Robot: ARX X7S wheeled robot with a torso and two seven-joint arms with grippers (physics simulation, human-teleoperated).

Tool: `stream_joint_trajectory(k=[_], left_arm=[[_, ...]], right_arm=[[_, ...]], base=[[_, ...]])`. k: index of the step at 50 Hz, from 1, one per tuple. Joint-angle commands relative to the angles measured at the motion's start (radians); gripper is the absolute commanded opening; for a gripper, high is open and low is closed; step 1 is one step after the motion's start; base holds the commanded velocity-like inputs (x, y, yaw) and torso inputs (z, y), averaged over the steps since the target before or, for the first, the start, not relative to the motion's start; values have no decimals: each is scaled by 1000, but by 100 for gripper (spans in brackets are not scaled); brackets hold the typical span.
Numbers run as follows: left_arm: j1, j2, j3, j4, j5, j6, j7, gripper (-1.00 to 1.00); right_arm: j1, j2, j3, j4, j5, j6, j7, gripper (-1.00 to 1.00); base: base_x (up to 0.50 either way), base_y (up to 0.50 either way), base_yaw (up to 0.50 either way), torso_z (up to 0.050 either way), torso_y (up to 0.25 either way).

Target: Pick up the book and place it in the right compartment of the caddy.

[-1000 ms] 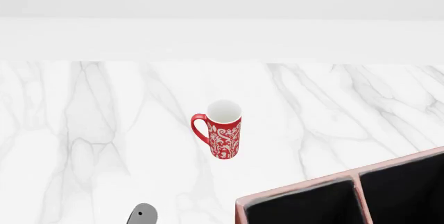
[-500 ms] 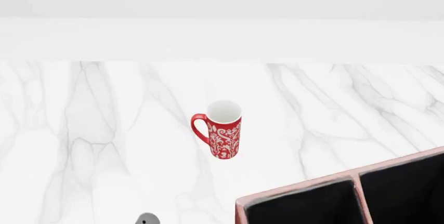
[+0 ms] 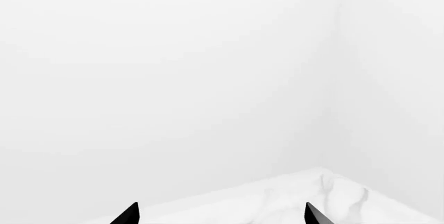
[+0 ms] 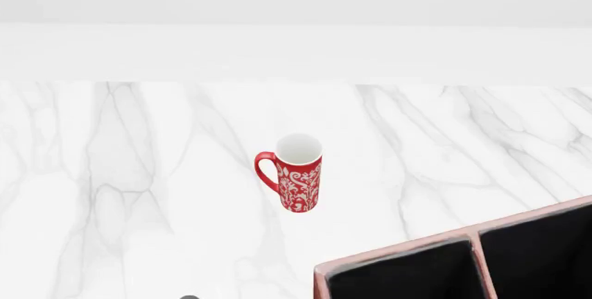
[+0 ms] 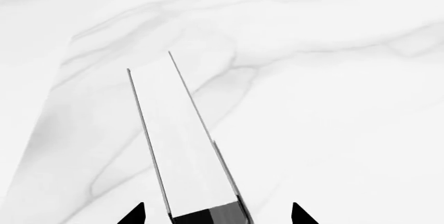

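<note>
Right jaws point(image 5: 218, 214) straddling book point(image 5: 182, 146), open marble around

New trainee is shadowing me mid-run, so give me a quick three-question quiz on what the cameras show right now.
1. True or false: the mug lies on its side.
2. What stands between the right gripper fingertips? A) a mug B) the book C) nothing
3. Fill in: the caddy has a ___ inside.

Key: 1 false; 2 B; 3 black.
</note>
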Motion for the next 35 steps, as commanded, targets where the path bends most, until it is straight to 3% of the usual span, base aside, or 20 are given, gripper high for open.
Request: stream_joint_trajectory(k=[1, 19, 27, 35], left_arm=[[5, 22, -18, 6, 19, 5, 23, 100], [7, 22, -7, 7, 19, 7, 18, 100], [9, 25, -6, 7, 17, 11, 19, 100], [8, 21, 8, 10, 20, 7, 15, 100]], right_arm=[[-9, -29, 11, 16, -18, -32, -53, -100], [-22, -20, 15, 18, -30, -73, -49, -100], [-10, -44, 183, -13, 26, -49, 125, -100], [15, -34, 243, -76, 64, -1, 201, -100]], base=[[0, 0, 0, 0, 0], [0, 0, 0, 0, 0], [0, 0, 0, 0, 0], [0, 0, 0, 0, 1]])
